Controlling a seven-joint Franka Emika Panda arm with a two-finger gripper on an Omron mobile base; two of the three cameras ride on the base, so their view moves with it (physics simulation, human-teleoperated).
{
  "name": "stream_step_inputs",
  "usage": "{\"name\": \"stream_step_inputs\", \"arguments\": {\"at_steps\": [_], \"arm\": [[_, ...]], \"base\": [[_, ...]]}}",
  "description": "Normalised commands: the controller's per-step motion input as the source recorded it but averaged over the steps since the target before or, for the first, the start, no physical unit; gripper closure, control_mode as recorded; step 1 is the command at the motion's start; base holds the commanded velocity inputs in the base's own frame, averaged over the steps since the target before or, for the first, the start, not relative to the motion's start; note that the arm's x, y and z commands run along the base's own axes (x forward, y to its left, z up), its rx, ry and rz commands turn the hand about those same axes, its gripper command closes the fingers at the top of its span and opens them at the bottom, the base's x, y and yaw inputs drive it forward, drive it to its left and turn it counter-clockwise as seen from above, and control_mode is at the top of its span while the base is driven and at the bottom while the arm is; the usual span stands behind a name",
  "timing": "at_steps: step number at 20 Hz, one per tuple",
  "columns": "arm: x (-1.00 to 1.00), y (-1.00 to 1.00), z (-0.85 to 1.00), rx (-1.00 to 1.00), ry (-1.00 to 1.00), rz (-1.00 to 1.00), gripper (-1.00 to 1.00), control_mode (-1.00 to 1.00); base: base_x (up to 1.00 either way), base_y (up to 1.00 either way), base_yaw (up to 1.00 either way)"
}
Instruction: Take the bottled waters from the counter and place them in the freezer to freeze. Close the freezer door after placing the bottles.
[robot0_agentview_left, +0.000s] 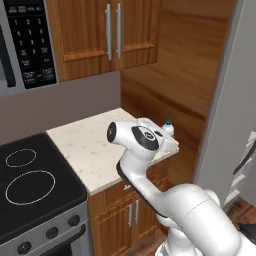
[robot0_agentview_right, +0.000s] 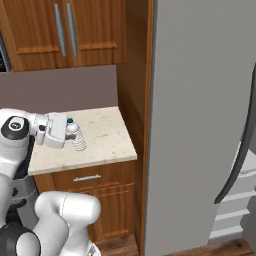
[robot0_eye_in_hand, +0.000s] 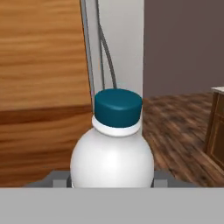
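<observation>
One bottled water, grey-white with a blue cap, stands slightly tilted over the right part of the beige counter. My gripper is shut on its body from the left. In the hand view the bottle sits between the two fingers, cap upward. From the left base, its cap and shoulder peek over my wrist near the counter corner. Whether its base touches the counter I cannot tell. The grey freezer door stands open to the right, its dark handle at the far edge, with white freezer shelves beyond.
A black stovetop borders the counter on the left, with a microwave above it. Wooden upper cabinets hang over the counter. A tall wooden panel separates the counter from the freezer door.
</observation>
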Motion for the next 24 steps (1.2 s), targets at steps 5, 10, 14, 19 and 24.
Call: {"name": "stream_step_inputs", "arguments": {"at_steps": [5,10,14,19,24], "arm": [[0.00,0.00,0.00,0.00,0.00,0.00,1.00,1.00],[0.00,0.00,0.00,0.00,0.00,0.00,1.00,1.00],[0.00,0.00,0.00,0.00,0.00,0.00,1.00,1.00],[0.00,0.00,0.00,0.00,0.00,0.00,1.00,1.00],[0.00,0.00,0.00,0.00,0.00,0.00,1.00,1.00]], "base": [[-0.96,-0.49,0.04],[-0.31,-1.00,0.00],[-0.02,-1.00,0.11],[0.12,-1.00,0.25],[0.09,-1.00,0.29]]}}
